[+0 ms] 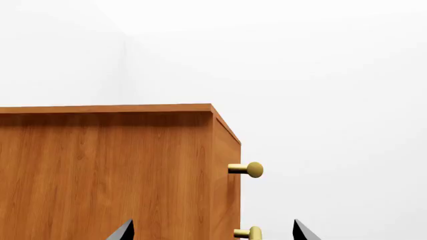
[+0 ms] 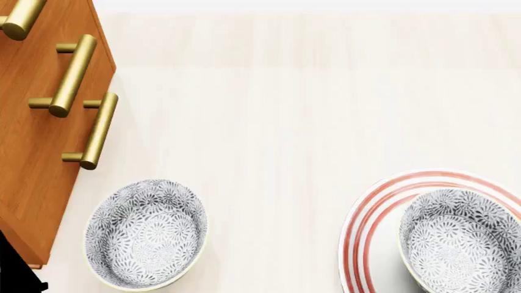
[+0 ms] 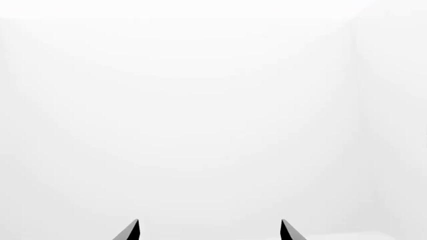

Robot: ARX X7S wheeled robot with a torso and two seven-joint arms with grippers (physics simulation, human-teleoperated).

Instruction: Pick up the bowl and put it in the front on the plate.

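In the head view, one patterned grey-blue bowl (image 2: 146,234) stands on the pale table near the front left. A second, matching bowl (image 2: 460,241) sits inside the white plate (image 2: 368,235) with red rings at the front right; both are cut off by the picture's edge. Neither gripper shows in the head view. In its wrist view, my left gripper (image 1: 213,232) is open, only its two dark fingertips (image 1: 125,231) showing, facing a wooden cabinet. My right gripper (image 3: 209,231) is open too, its fingertips (image 3: 132,230) wide apart in front of blank white. Neither holds anything.
A wooden cabinet (image 2: 33,152) with brass bar handles (image 2: 99,131) stands along the table's left side, close to the left bowl. In the left wrist view its corner (image 1: 212,150) and handle ends (image 1: 252,169) show. A dark shape (image 2: 12,268) sits at the bottom left corner.
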